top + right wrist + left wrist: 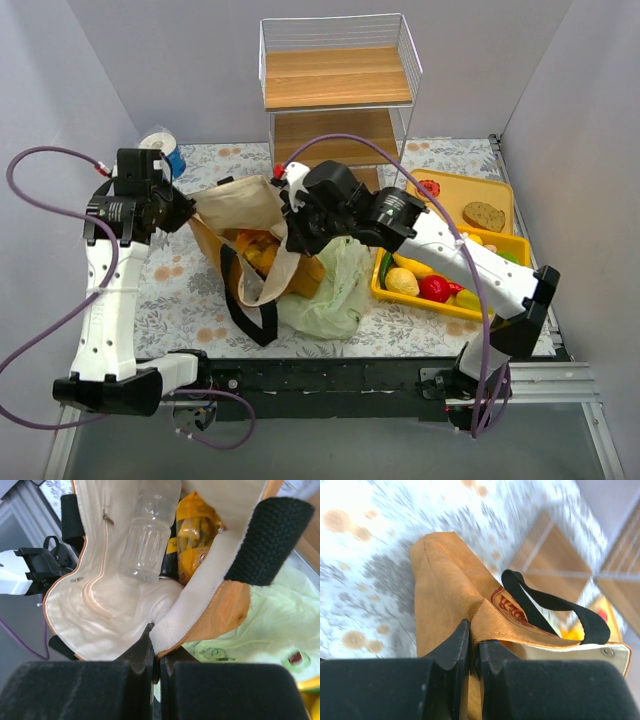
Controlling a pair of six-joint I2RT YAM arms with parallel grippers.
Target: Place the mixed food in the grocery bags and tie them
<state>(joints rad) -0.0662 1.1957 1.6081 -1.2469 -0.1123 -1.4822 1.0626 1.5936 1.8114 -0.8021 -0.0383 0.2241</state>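
The brown bag (240,205) with cream lining and black straps (250,310) stands at mid-table, its mouth held apart. My left gripper (182,213) is shut on its left rim (470,615). My right gripper (290,235) is shut on its right rim (200,610). Inside lie a clear plastic bottle (147,530) and a yellow packet (197,530). The pale-green plastic bag (330,290) lies crumpled against the brown bag's right side. A lemon (402,282), a red tomato (434,288) and a yellow pepper (415,265) lie in the yellow tray (505,245).
A wire-and-wood shelf (338,85) stands at the back. A blue-and-white roll (165,150) sits at back left. A second yellow tray (450,190) holds a bread slice (484,215) and a red-topped piece (428,188). Grey walls close in both sides.
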